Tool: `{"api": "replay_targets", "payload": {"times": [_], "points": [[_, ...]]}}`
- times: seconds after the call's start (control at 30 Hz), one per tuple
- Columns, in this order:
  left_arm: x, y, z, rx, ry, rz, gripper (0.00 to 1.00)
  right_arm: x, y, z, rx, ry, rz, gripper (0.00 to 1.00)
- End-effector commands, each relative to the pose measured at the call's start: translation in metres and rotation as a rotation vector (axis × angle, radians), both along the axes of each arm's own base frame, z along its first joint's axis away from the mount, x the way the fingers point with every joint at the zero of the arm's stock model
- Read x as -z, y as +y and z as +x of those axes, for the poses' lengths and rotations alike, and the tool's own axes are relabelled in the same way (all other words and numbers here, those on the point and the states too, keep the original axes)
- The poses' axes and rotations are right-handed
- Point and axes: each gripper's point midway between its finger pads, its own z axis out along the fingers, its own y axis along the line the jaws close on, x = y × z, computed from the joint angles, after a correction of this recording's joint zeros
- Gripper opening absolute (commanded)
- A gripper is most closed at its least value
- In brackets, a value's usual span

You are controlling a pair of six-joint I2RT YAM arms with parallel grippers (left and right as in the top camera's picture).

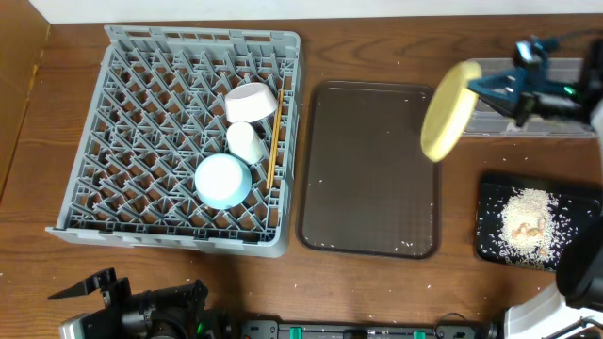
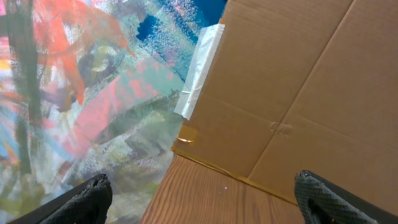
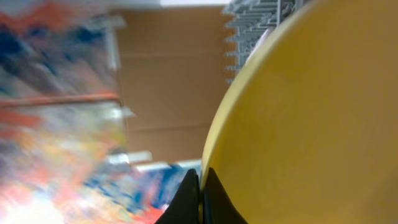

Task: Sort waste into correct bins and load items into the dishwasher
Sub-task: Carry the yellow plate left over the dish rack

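The right wrist view is blurred and mostly filled by the yellow plate [image 3: 311, 124]. In the overhead view the clear tub [image 1: 556, 130] at the table's right edge is largely hidden behind the right arm, and the left arm is cut off at the bottom edge. The right gripper [image 1: 482, 87] is clamped on the plate's rim, holding the round, plain pale-yellow plate tilted on edge in the air, between the brown tray [image 1: 369, 169] and the tub. The left gripper [image 2: 202, 199] has its fingers wide apart with nothing between them.
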Motion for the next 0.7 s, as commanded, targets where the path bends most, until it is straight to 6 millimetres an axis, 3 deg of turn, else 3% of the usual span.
{"api": "replay_targets", "payload": {"times": [0.0,0.2,0.33,0.5,0.67], "points": [[0.000,-0.002,-0.010,-0.041,-0.027,-0.029,0.95,-0.013,0.042,0.014,0.008,0.082,-0.097,0.01],[0.000,-0.002,-0.010,-0.041,-0.027,-0.029,0.95,-0.054,0.137,0.042,0.006,-0.152,-0.114,0.01],[0.000,-0.002,-0.010,-0.041,-0.027,-0.029,0.95,-0.080,0.184,0.046,0.037,-0.313,-0.091,0.01],[0.000,-0.002,-0.010,-0.041,-0.027,-0.029,0.95,-0.067,0.235,0.051,0.138,-0.330,-0.145,0.01],[0.000,-0.002,-0.010,-0.041,-0.027,-0.029,0.95,-0.054,0.281,0.049,0.086,-0.384,-0.085,0.01]]}}
